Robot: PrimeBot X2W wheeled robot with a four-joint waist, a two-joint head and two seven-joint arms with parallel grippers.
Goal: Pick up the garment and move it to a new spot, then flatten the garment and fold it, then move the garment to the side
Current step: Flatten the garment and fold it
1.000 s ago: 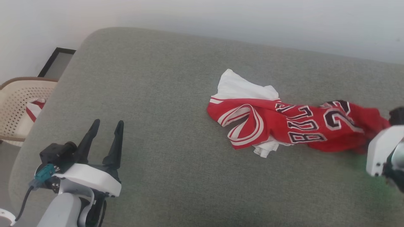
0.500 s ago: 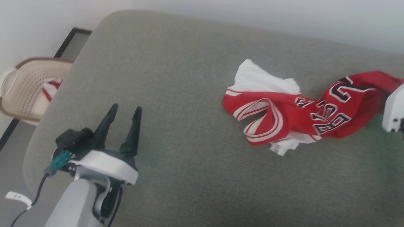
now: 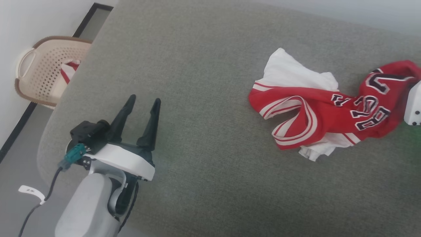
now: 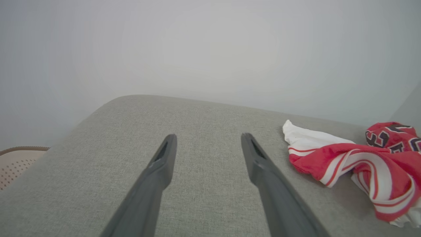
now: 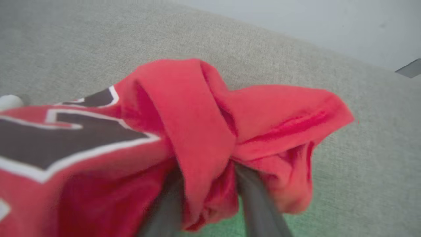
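The task was in its first step, by the look of it. The right gripper [image 5: 207, 174] was opening its two fingers around a bunched fold of red cloth at one end of the jersey [image 3: 329, 108], and that end was down on the cushion [image 3: 204, 65] near its right side. The rest of the jersey, the white panel and the striped trim, lay crumpled on the cushion, so the garment was being let go and lay on the cushion.

The left gripper [image 3: 144, 98] hung over the cushion's left part with its fingers spread wide and nothing between them, well apart from the jersey. Off the cushion's left edge stood a basket [image 3: 42, 75] with a small striped cloth [image 3: 67, 70] in it, no part of this job.

Done so far, then: the grasp. Left to do: carrying the jersey to a new spot on the cushion, spreading it flat, folding it and setting it aside. The flattening would likely need the free left gripper, since the cloth was twisted and the lettering buckled.
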